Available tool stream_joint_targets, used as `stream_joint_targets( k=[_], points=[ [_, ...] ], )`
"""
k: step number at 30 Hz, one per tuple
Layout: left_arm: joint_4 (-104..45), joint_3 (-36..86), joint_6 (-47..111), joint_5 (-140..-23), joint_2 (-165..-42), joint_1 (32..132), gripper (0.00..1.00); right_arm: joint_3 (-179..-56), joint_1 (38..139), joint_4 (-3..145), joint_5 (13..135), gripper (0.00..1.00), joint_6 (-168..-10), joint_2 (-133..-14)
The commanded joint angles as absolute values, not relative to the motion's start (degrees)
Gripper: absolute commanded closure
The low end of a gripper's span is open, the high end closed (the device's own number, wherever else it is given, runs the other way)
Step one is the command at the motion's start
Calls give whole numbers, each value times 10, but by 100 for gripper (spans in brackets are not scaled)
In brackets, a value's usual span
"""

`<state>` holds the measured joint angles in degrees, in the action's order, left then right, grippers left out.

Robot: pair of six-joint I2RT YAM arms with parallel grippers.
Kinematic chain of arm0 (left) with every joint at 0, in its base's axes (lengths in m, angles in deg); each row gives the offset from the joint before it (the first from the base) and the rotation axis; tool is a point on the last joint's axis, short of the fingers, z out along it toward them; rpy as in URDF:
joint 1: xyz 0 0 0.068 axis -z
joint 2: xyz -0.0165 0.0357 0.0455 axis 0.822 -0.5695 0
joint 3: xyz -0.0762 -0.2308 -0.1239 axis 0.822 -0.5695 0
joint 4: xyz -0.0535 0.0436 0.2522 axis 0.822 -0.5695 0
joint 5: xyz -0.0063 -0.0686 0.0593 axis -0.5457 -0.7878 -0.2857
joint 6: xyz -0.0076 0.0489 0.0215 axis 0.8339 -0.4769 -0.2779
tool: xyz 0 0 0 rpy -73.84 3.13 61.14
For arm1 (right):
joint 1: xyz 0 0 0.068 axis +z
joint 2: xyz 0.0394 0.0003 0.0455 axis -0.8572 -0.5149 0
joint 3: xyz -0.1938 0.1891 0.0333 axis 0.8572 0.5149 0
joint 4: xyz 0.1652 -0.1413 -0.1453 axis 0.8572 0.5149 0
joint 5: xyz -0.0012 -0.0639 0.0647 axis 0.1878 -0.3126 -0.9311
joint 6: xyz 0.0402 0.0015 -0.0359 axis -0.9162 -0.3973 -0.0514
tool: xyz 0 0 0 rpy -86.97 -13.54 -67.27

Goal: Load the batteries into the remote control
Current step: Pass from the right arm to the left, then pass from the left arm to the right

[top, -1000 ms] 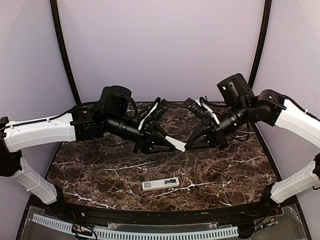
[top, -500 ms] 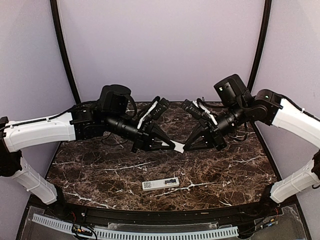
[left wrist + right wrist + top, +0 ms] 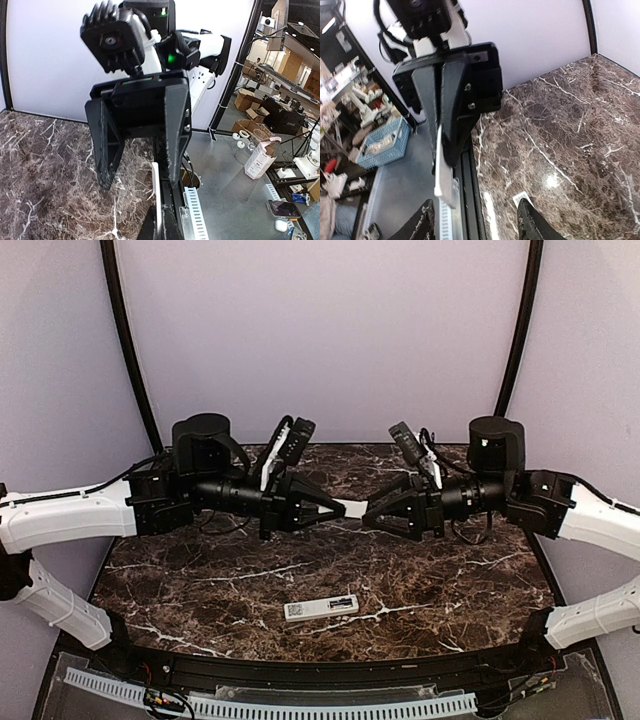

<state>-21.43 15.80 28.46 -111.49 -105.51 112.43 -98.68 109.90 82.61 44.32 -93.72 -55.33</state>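
The remote control [image 3: 321, 607] lies flat on the dark marble table [image 3: 200, 590], near the front and apart from both arms; a corner of the remote control [image 3: 522, 198] shows in the right wrist view. Above the table's middle, my left gripper [image 3: 340, 508] is shut on a thin white plastic plate [image 3: 353, 508], which is seen edge-on [image 3: 156, 192] between its fingers [image 3: 172, 220]. My right gripper [image 3: 371, 512] faces it tip to tip and stands open around the plate's free end [image 3: 440, 172] without touching it. No batteries are in view.
A slotted white cable duct [image 3: 300, 706] runs along the front edge below the table. Black curved frame posts [image 3: 130, 350] stand at the back corners. Off the table's side I see a blue basket [image 3: 380, 142] and a floor with boxes [image 3: 260, 160].
The left gripper closed on the white plate, then the right gripper opened and let it go. Both wrists rose and levelled out, now pointing straight at each other.
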Motion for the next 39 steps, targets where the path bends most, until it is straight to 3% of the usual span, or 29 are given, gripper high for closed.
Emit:
stream_joint_targets(
  k=[1,7,15,20,22,23,25,31,39],
  points=[
    [-141,149,313,-1106,-1042,1125,100,-952,1100,609,445,52,-1067,-559],
    [-132,148,316,-1110,-1044,1124,100,-954,1102,568,404,65,-1086,-590],
    [-127,143,316,-1107,-1043,1124,100,-952,1102,551,380,98,-1083,-592],
    [-138,145,306,-1104,-1042,1125,100,-967,1102,596,388,100,-1070,-592],
    [-156,145,293,-1087,-1037,1124,78,-980,1101,637,400,100,-1068,-596],
    [-176,144,276,-1077,-1030,1124,45,-988,1099,661,404,100,-1068,-598],
    [-231,141,215,-1037,-1012,1124,7,-1003,1092,714,410,100,-1072,-605],
    [-438,117,48,-857,-987,1125,1,-991,1024,865,431,100,-1132,-626],
    [-501,32,-1,-811,-1051,1168,1,-881,974,839,346,100,-1203,-699]
  ],
)
